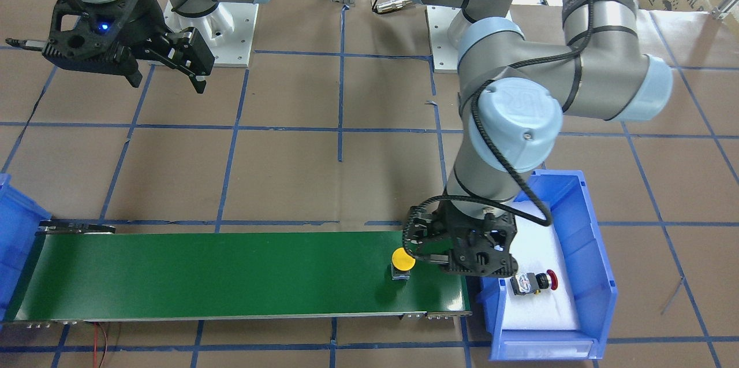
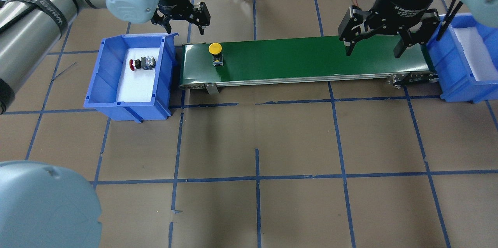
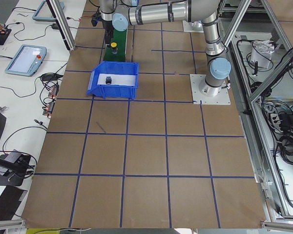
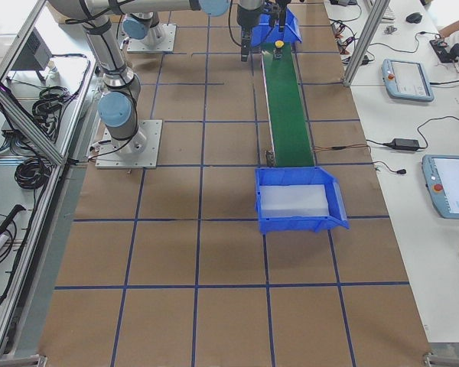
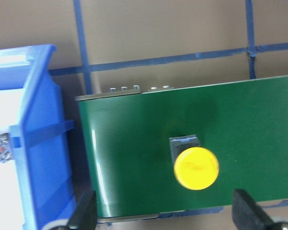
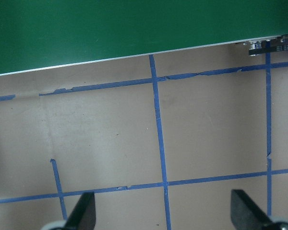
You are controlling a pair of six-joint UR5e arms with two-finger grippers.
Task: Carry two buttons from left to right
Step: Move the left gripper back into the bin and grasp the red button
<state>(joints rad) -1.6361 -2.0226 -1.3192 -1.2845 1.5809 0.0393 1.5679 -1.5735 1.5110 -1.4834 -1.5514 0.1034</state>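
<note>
Left gripper (image 2: 186, 32) hangs spread near yellow button (image 2: 215, 49).

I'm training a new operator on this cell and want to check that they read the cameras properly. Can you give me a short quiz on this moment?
1. True or false: the yellow button stands upright on the green belt.
2. Where is the red button?
A. lying in the left bin
B. on the belt
C. held by a gripper
3. Fill in: the left gripper and the right gripper both have their jaws ___.

Key: 1 true; 2 A; 3 open.
</note>
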